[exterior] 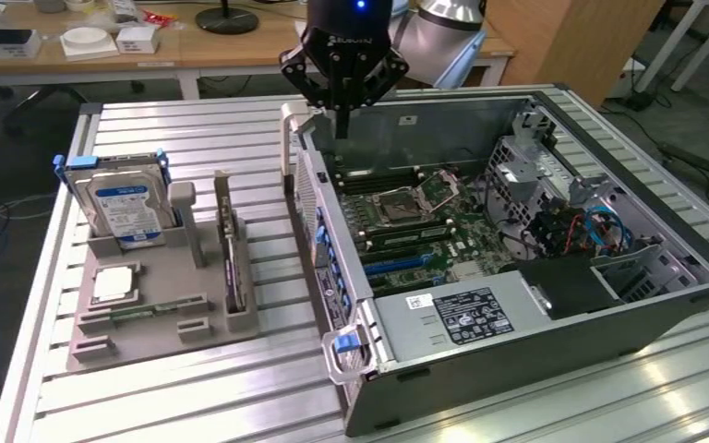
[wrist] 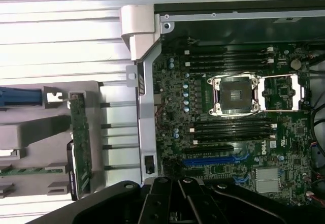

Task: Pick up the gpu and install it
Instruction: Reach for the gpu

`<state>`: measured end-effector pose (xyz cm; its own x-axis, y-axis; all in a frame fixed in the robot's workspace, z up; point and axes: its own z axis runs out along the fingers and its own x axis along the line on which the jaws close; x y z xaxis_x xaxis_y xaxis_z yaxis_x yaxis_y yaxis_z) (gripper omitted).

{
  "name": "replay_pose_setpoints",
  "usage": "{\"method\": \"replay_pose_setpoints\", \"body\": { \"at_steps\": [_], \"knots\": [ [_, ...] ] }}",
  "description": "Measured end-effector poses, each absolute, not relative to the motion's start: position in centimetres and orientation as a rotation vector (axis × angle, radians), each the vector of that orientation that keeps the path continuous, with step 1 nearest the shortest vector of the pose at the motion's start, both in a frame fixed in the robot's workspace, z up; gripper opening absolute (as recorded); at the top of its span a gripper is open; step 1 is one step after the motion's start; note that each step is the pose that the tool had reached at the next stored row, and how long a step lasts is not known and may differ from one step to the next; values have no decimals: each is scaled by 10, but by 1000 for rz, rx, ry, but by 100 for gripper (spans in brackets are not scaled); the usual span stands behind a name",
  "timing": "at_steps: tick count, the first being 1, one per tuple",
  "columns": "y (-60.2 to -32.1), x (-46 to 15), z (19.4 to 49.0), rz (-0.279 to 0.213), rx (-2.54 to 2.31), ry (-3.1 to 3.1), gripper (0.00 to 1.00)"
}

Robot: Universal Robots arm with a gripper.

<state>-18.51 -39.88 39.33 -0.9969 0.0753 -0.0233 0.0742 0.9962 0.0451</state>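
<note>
The gripper (exterior: 340, 125) hangs over the back edge of the open computer case (exterior: 650, 305), at the side nearest the tray. Its fingers look drawn together, with nothing between them.

Below it lies the motherboard (wrist: 223, 132), whose long blue slot (wrist: 213, 160) has no card in it. The gpu (exterior: 232, 263) stands on edge in a slot of the grey tray (exterior: 145, 346), on the table (exterior: 182, 397) just beside the case, to the exterior view's left. It is apart from the gripper and untouched. The hard drive (exterior: 126, 208) and the memory stick (exterior: 145, 312) sit in the same tray.

I judge that the pick-up is the step in hand and has not yet begun. Taking the card calls for open fingers set across its thin top edge, square to the board, and a straight lift clear of the tray's posts.
</note>
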Motion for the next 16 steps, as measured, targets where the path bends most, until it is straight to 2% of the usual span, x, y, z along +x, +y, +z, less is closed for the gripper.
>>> {"method": "replay_pose_setpoints", "body": {
  "at_steps": [16],
  "knots": [
    [-399, -219, 393, 69, 117, 3114, 10]
  ]
}}
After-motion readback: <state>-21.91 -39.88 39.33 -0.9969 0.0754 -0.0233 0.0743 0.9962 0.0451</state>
